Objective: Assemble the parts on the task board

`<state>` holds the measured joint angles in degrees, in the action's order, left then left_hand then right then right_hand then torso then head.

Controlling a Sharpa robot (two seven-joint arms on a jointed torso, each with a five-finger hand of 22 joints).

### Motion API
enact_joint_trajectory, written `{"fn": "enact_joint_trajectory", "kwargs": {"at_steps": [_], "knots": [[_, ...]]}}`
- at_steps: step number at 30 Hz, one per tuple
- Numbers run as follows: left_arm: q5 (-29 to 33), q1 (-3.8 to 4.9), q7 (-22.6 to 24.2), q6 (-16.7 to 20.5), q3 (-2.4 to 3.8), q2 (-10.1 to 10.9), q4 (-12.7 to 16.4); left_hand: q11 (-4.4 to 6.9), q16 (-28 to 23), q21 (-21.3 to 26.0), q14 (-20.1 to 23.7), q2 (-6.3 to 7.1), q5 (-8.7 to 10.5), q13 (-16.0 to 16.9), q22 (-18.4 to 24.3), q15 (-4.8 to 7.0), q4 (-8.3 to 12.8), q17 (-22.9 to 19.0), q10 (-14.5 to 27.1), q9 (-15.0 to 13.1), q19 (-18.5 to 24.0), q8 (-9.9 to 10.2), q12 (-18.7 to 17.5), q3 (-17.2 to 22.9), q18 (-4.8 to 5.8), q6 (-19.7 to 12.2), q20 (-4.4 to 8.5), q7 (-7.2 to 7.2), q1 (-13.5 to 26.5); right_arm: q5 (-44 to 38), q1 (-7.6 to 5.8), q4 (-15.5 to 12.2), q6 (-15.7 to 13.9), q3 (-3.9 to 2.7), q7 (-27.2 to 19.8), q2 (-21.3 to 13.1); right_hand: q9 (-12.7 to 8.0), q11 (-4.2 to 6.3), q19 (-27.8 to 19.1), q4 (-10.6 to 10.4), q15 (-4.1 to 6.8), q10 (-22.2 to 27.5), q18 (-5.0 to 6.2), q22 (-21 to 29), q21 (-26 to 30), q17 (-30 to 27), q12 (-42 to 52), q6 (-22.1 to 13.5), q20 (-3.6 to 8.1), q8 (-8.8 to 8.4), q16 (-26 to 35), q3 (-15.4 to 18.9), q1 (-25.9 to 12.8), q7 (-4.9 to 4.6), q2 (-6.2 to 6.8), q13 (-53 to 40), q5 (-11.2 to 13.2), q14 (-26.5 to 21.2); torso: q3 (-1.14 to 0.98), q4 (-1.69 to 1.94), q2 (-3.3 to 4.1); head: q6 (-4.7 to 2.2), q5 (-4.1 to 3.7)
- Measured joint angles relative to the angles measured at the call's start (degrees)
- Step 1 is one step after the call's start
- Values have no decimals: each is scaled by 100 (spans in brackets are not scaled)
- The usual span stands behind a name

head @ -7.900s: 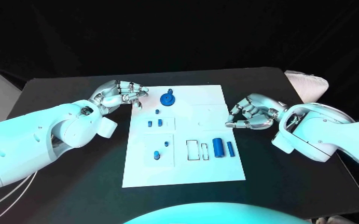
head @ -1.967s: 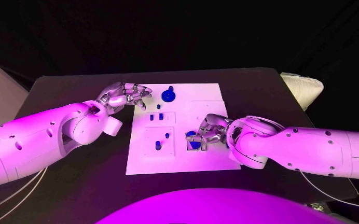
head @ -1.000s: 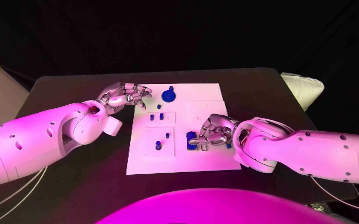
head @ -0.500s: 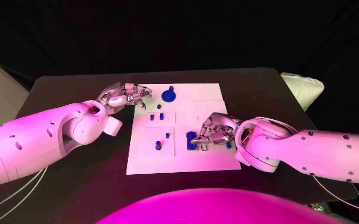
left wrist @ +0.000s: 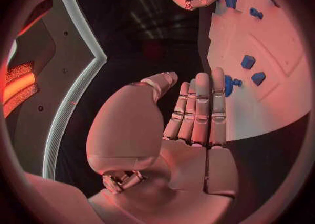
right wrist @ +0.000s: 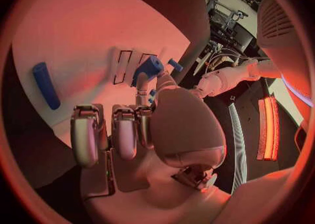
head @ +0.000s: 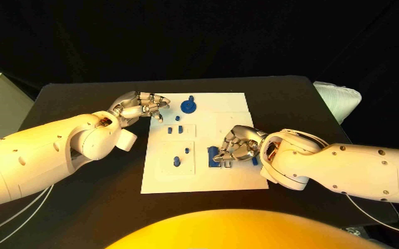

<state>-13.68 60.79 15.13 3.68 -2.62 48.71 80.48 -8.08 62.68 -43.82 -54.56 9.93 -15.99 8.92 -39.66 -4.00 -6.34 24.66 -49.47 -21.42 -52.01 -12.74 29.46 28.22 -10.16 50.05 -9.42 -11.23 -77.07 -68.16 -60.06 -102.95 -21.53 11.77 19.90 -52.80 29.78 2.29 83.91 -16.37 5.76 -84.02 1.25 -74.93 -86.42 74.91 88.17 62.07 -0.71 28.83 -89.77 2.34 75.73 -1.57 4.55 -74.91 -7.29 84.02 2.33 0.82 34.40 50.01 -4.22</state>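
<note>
The white task board (head: pixel 199 177) lies mid-table. My right hand (head: pixel 237 145) is over its right half and pinches a thick blue cylinder (head: pixel 214 155) between thumb and finger, close above the outlined slots (right wrist: pixel 125 60). The cylinder (right wrist: pixel 149 68) lies slanted in the right wrist view. A thin blue bar (right wrist: pixel 44 84) lies flat on the board beside that hand. My left hand (head: pixel 139 106) sits at the board's far left corner and holds nothing, its fingers (left wrist: pixel 200 103) held side by side. A round blue part (head: pixel 188 106) and small blue pieces (head: pixel 174 129) occupy the board's left half.
A pale ribbed object (head: pixel 341 99) rests at the table's right edge. More small blue pieces (head: pixel 176 160) sit in the near left recess of the board. Bare black table (head: pixel 83 203) surrounds the board on all sides.
My right hand came from the board's right side onto it and picked up the thick cylinder. Over the last second it has barely shifted. The left hand stayed put.
</note>
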Motion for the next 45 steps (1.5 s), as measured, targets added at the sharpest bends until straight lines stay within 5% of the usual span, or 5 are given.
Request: {"fn": "enact_joint_trajectory", "kwargs": {"at_steps": [22, 36, 45], "knots": [[0, 0, -7, 1, 0, 22, 4, 0, 0, 0, 0, 0, 0, 1, 6, 0, 0, -5, 0, 1, 0, 0, 21, 0, 0, -21, 0, -21, 0, -223, 14, 22, -94, -14, 16, 78, 12, 19, 20, -16, -1, 20, 1, 2, -45, 0, 24, -21, 20, 0, 0, -191, 183, 18, -77, -4, -26, 0, -7, -1, 3, -1, 2], [0, 0, -19, 5, -1, 38, 9, 0, 0, 0, 0, 0, 0, -5, 11, 0, 0, -5, 0, 2, 0, 0, 21, 0, 0, -21, 0, -21, 0, -312, 25, -35, -6, 2, -103, -22, 18, 40, 20, 54, -1, 0, 0, 2, -44, -1, 24, -22, 20, -1, 0, -338, 563, 18, 35, -7, -154, 0, -8, -2, 1, -1, 20], [-2, 0, -28, 6, -1, 43, 9, 0, 0, 19, 21, 0, 0, -5, 11, -21, 1, -5, 0, 3, 0, 0, 21, 0, 0, -21, 0, -21, 0, -358, 44, -62, 122, 13, -92, -68, 17, 40, 20, 39, -1, 0, 1, -2, -44, -1, 24, -22, 19, -1, 0, -323, 486, 18, 110, -6, -135, 0, -9, -6, -1, -1, 14]]}}
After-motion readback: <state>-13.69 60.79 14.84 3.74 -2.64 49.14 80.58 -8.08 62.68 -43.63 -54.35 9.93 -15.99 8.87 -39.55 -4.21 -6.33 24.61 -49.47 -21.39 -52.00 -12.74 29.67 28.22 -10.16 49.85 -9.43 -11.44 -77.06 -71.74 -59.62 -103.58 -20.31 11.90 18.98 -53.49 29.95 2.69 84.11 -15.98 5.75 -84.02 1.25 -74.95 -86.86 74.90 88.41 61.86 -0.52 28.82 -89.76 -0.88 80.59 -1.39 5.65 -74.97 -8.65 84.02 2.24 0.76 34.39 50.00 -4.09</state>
